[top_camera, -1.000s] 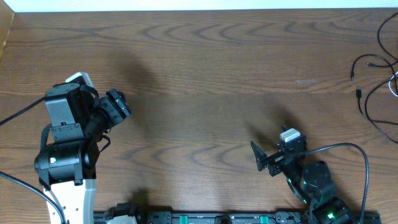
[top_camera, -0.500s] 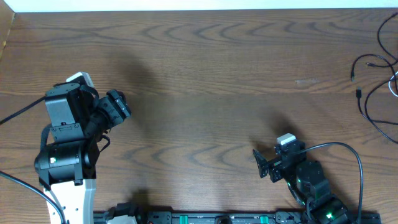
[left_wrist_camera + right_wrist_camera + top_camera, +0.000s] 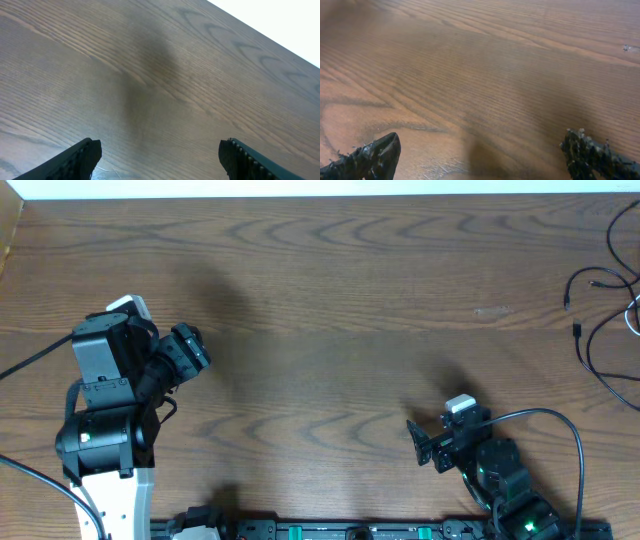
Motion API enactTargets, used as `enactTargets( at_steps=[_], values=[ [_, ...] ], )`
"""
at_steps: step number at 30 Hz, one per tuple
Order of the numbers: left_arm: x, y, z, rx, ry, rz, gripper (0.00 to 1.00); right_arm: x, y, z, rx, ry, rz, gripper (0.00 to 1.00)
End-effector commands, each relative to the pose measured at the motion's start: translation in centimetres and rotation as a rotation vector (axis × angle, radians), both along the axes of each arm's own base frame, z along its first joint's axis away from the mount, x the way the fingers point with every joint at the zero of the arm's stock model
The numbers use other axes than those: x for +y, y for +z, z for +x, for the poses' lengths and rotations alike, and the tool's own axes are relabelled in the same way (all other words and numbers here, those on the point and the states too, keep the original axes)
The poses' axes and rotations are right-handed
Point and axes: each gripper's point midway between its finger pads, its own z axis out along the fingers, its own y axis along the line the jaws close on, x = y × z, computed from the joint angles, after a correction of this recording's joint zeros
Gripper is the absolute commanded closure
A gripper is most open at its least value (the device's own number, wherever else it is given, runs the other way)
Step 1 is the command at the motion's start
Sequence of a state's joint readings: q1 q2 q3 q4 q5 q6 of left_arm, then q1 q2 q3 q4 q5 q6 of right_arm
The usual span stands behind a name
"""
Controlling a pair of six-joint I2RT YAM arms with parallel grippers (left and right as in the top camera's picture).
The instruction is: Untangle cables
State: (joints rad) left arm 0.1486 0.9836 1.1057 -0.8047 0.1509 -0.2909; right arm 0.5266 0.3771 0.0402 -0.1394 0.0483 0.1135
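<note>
The cables (image 3: 600,330) lie at the far right edge of the wooden table in the overhead view: thin black strands with small plug ends and a bit of white cord (image 3: 634,318) at the frame edge. They run out of view to the right. My left gripper (image 3: 190,348) is open and empty at the left side, far from the cables; its fingers show spread over bare wood (image 3: 160,155). My right gripper (image 3: 420,442) is open and empty near the front edge; its wrist view (image 3: 480,155) shows only bare wood between the fingertips.
The wooden table (image 3: 330,300) spans the view, with a white wall edge along the back. The arms' own thick black wires (image 3: 560,420) loop near the right arm's base and at the left front. A rail runs along the front edge (image 3: 350,530).
My right arm drew back toward the front edge over the first half second, then held still. The left arm and the cables have not moved.
</note>
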Motion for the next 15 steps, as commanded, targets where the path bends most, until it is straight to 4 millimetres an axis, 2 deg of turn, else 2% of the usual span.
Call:
enactTargets(
  at_steps=[1,5,11,15],
  values=[
    [0.2,0.7,0.0,-0.021,0.001,0.015,0.19,-0.7,0.4,0.4,-0.025,-0.034,0.001,0.01],
    [0.3,1.0,0.4,-0.042,0.003,0.02,0.2,-3.3,1.4,1.7,-0.064,-0.151,0.019,0.01],
    [0.4,1.5,0.7,-0.064,0.004,0.024,0.19,-9.7,4.9,3.2,-0.213,-0.418,0.059,0.01],
    [0.4,1.7,0.9,-0.077,0.004,0.026,0.2,-11.2,7.4,3.0,-0.321,-0.474,0.086,0.01]
  ],
)
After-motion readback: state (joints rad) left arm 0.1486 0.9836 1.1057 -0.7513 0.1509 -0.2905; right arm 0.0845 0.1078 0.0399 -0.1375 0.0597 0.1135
